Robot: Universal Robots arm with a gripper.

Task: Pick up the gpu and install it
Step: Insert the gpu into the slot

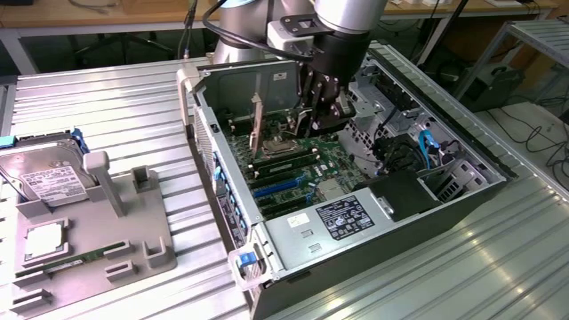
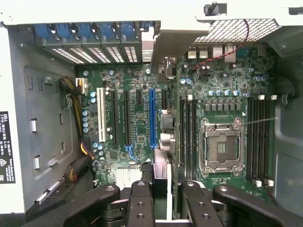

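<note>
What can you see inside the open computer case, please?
The green motherboard with its bare CPU socket and a blue slot; the gpu, gripped by the claw, hides the board beneath it.

The computer case (image 1: 210, 143) is bare grey sheet metal, dull rather than polished, with blue plastic clips (image 2: 102, 30) along its rear wall. Inside the case, the motherboard (image 2: 137, 85) is green with a slight sheen. Also inside it, the gpu (image 2: 165, 120) looks green, with a pale silver metal bracket (image 2: 177, 45). The gripper (image 2: 165, 185) is matt black. Beside the case, the table (image 1: 116, 100) is ribbed, shiny metal, and the tray (image 1: 133, 220) on it is matt grey plastic.
</note>
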